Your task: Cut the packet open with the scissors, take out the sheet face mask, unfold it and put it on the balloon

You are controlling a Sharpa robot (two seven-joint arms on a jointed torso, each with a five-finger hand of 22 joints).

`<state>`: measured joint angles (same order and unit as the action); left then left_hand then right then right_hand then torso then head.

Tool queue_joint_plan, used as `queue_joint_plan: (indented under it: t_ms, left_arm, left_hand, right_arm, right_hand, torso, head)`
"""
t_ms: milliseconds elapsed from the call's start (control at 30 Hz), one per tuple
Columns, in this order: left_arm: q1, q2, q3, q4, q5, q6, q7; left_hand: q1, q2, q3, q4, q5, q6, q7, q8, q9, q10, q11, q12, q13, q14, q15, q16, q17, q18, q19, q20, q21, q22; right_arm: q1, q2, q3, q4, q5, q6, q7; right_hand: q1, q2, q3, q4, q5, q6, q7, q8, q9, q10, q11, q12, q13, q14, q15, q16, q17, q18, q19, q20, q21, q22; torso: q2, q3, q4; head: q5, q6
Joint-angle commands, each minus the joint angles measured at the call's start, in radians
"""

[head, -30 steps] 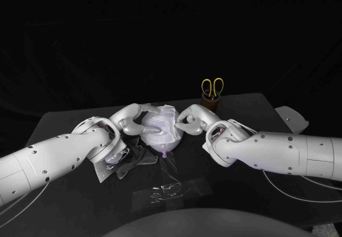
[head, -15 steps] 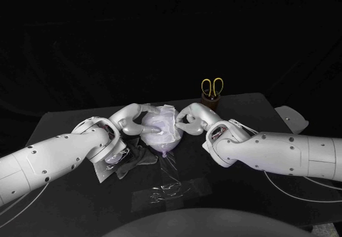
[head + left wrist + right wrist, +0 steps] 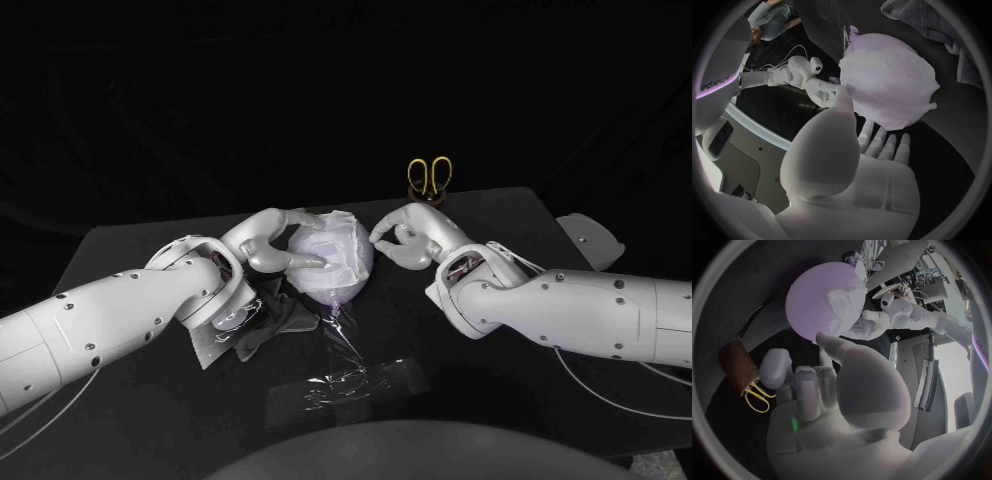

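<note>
Now my left hand (image 3: 268, 247) cups the balloon (image 3: 336, 286) at my 12 o'clock, with the sheet face mask (image 3: 329, 238) draped over it. My right hand (image 3: 411, 235), nearly closed and empty, sits at its 3 o'clock. If the balloon rolls, I fear the mask could slide off.

Drew the right hand (image 3: 408, 232) back from the side of the balloon (image 3: 340, 280), toward the scissors (image 3: 428, 176); now just beside the balloon instead of against it. Swung the right forearm (image 3: 577, 310) outward with it.
</note>
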<state>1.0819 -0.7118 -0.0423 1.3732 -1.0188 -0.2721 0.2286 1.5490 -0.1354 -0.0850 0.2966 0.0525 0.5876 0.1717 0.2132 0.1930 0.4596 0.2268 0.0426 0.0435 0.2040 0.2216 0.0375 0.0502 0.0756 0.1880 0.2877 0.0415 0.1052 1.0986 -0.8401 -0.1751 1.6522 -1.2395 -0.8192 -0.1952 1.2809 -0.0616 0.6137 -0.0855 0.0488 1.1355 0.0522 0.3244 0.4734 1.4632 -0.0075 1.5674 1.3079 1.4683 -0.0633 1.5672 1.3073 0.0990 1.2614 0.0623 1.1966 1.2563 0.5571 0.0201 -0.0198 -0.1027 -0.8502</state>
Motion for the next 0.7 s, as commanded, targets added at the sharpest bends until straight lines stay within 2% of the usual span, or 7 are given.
queue_joint_plan:
  t_ms: [33,100,300,467,567,633,700]
  left_arm:
    - [-0.003,0.001,-0.003,0.002,0.001,0.030,-0.008]
    - [-0.003,0.001,-0.003,0.001,0.001,0.030,-0.008]
    - [-0.003,0.001,-0.003,0.001,0.001,0.030,-0.008]
    - [-0.003,0.002,-0.003,0.000,0.001,0.030,-0.008]
    - [-0.003,0.002,-0.003,0.000,0.001,0.030,-0.008]
    - [-0.003,0.002,-0.003,0.000,0.001,0.030,-0.008]
    - [-0.003,0.003,-0.003,0.000,0.001,0.030,-0.008]
  left_hand:
    - [-0.003,0.010,0.009,0.000,-0.004,0.005,0.088,0.006,0.001,0.007,0.002,0.001,0.001,0.006,0.002,0.005,0.001,0.014,0.006,0.002,0.004,0.002]
    - [-0.003,0.010,0.009,0.000,-0.004,0.005,0.088,0.006,0.001,0.007,0.002,0.001,0.001,0.006,0.002,0.005,0.001,0.014,0.006,0.002,0.004,0.002]
    - [-0.003,0.011,0.009,0.000,-0.004,0.005,0.088,0.006,0.001,0.006,0.002,0.001,0.001,0.006,0.002,0.005,0.001,0.015,0.007,0.002,0.004,0.002]
    - [-0.003,0.011,0.009,0.000,-0.004,0.005,0.088,0.006,0.001,0.006,0.002,0.001,0.001,0.006,0.002,0.005,0.001,0.015,0.007,0.002,0.004,0.002]
    - [-0.003,0.011,0.009,0.000,-0.004,0.005,0.088,0.006,0.001,0.007,0.002,0.001,0.001,0.006,0.002,0.005,0.001,0.015,0.008,0.002,0.004,0.002]
    - [-0.003,0.011,0.009,0.000,-0.004,0.005,0.088,0.006,0.001,0.007,0.002,0.001,0.001,0.006,0.002,0.005,0.001,0.015,0.008,0.002,0.004,0.002]
    - [-0.003,0.011,0.009,0.000,-0.004,0.005,0.088,0.006,0.001,0.007,0.002,0.001,0.001,0.006,0.002,0.005,0.001,0.015,0.008,0.002,0.004,0.002]
  right_arm:
    - [0.000,-0.011,0.000,0.003,-0.001,-0.022,0.005]
    - [0.000,-0.019,0.000,0.002,-0.006,-0.020,-0.002]
    - [0.001,-0.040,0.000,0.003,-0.015,-0.017,-0.016]
    - [0.002,-0.048,0.000,0.007,0.025,-0.003,0.020]
    - [0.003,-0.045,0.000,0.011,0.056,0.034,0.036]
    - [0.003,-0.040,0.000,0.014,0.068,0.061,0.041]
    - [0.002,-0.032,-0.001,0.019,0.078,0.084,0.042]
  right_hand:
    - [-0.029,-0.003,0.022,-0.003,0.000,-0.012,0.000,0.030,0.142,0.108,-0.012,0.003,0.263,0.103,-0.006,0.004,0.264,0.004,0.006,-0.006,0.001,0.003]
    - [-0.037,-0.006,0.037,-0.005,0.000,-0.018,-0.001,0.038,0.161,0.108,-0.013,0.003,0.263,0.103,-0.007,0.004,0.264,0.003,0.007,-0.007,0.002,0.006]
    - [-0.041,-0.009,0.046,-0.008,0.001,-0.021,-0.001,0.042,0.172,0.108,-0.013,0.003,0.263,0.103,-0.007,0.004,0.264,0.002,0.011,-0.008,0.005,0.010]
    - [-0.056,-0.010,0.054,0.003,0.001,-0.033,0.001,0.041,0.183,0.108,-0.011,0.003,0.263,0.103,-0.006,0.004,0.264,0.005,0.003,-0.009,-0.005,0.004]
    - [-0.095,-0.033,0.034,0.028,-0.002,-0.111,0.020,-0.003,0.172,0.108,0.004,0.003,0.263,0.103,0.006,0.004,0.264,0.007,-0.009,-0.008,-0.020,-0.006]
    - [-0.176,-0.089,-0.034,0.079,0.005,-0.148,0.045,-0.039,0.154,0.108,0.026,0.003,0.263,0.103,0.024,0.004,0.264,0.006,-0.019,0.001,-0.033,-0.014]
    - [-0.189,-0.109,-0.074,0.107,0.006,-0.151,0.055,-0.066,0.133,0.108,0.036,0.003,0.263,0.103,0.035,0.004,0.264,0.006,-0.022,0.013,-0.040,-0.016]
  torso:
    - [0.000,-0.0005,0.0002]
    - [0.000,-0.0008,0.0007]
    - [0.000,-0.0016,0.0007]
    - [-0.001,-0.0016,0.0005]
    - [0.000,-0.0015,0.0012]
    - [0.001,-0.0016,0.0018]
    - [0.001,-0.0019,0.0021]
  head:
    - [-0.002,0.000]
    - [-0.002,0.000]
    - [-0.004,0.002]
    - [-0.004,0.004]
    - [-0.005,0.005]
    - [-0.006,0.006]
    - [-0.006,0.006]
